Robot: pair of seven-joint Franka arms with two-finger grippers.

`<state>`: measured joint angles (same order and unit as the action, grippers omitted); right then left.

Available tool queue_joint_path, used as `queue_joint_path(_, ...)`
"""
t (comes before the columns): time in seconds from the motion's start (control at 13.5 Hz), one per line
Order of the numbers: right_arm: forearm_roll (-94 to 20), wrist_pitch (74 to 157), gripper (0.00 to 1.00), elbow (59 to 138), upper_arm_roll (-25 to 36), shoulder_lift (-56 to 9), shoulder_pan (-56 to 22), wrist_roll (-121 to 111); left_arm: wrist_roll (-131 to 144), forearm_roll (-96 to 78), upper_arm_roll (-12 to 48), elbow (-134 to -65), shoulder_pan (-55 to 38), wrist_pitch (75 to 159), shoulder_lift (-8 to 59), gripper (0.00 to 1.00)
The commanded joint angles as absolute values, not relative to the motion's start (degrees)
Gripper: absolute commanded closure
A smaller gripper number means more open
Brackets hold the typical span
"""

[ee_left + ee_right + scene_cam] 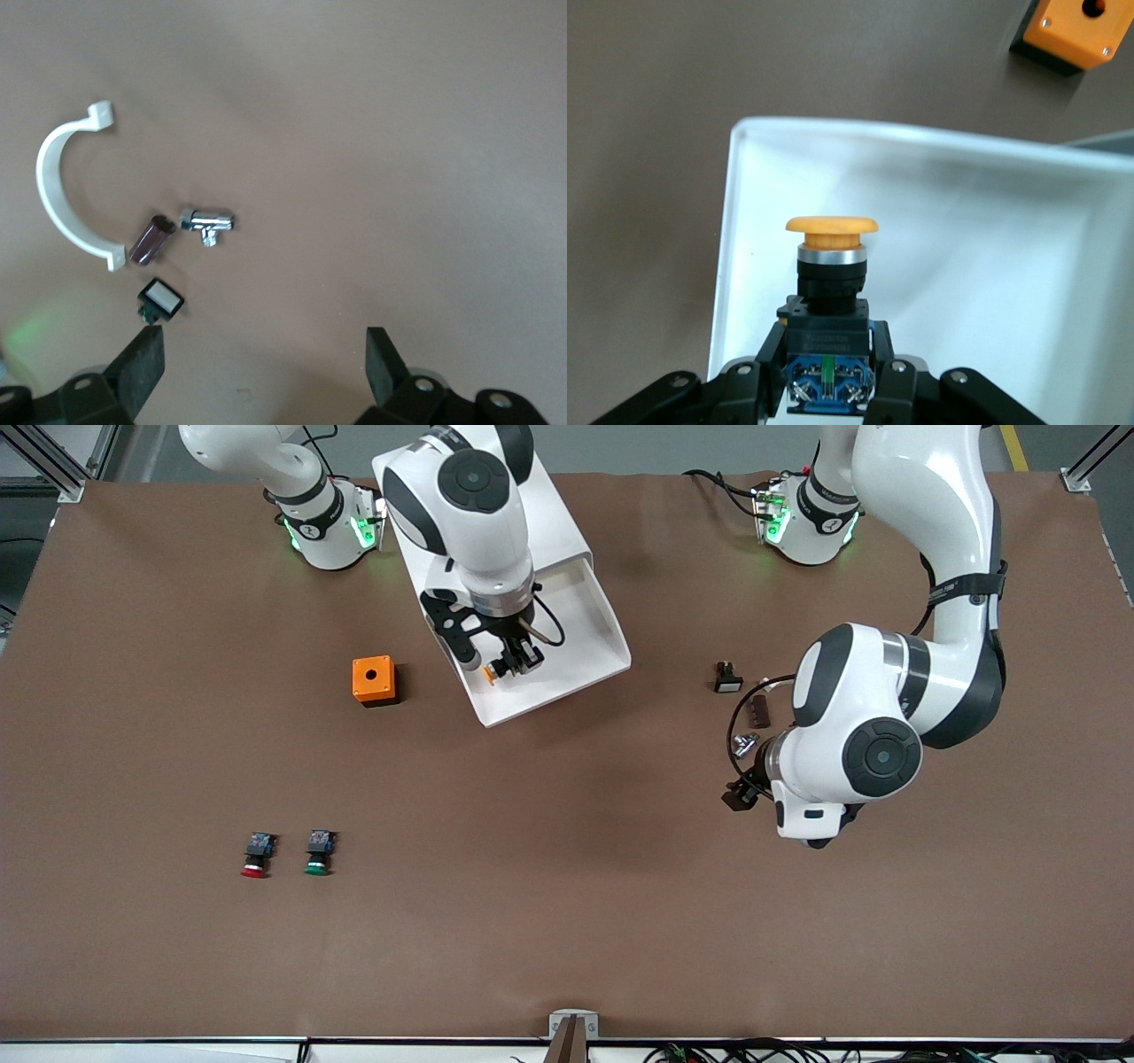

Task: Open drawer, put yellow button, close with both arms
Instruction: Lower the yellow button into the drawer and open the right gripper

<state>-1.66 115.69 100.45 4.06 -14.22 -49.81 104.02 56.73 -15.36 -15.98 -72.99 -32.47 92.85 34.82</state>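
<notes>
The white cabinet (pixel 560 518) lies at the robots' edge of the table with its top drawer (pixel 586 646) pulled out open. My right gripper (pixel 516 659) is over the open drawer and is shut on the yellow button (pixel 490 675). In the right wrist view the gripper (pixel 830 376) clamps the button's black body, and the yellow cap (pixel 831 228) points sideways over the drawer's white floor (pixel 992 266). My left gripper (pixel 741 791) waits open and empty over the table toward the left arm's end, as the left wrist view (pixel 264 363) also shows.
An orange box (pixel 374 680) sits beside the drawer toward the right arm's end. A red button (pixel 256 856) and a green button (pixel 319 853) lie nearer the camera. A small white-faced switch (pixel 727 678), a brown piece (pixel 758 710), a chrome part (pixel 746 742) and a white curved clip (pixel 53 199) lie by the left gripper.
</notes>
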Motion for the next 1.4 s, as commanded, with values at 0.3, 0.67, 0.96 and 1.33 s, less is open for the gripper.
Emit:
queue_joint_path(0.3,-0.5,116.6,0.98,98.5,4.8,-15.7,-53.7,109.4,50.8,-14.0,-13.7,-73.9,-37.0,100.4,35.7,0.00)
queue_joint_path(0.67,0.8,116.5,0.00,95.3,4.8,-17.7,-53.6,109.0,49.0,-14.9,-12.6,-77.1,-41.7,106.1,36.1,0.00)
queue_joint_path(0.96,0.4,114.0,0.00,91.5,5.1,-17.6,-49.3,100.8,49.3,-16.3,-9.4,-77.0,-41.7,106.4,36.1,0.00)
queue_joint_path(1.33,-1.1,97.8,0.00,83.1,5.1,-17.0,-34.8,68.5,50.8,-19.6,-7.0,-76.9,-43.5,106.9,36.5,0.00)
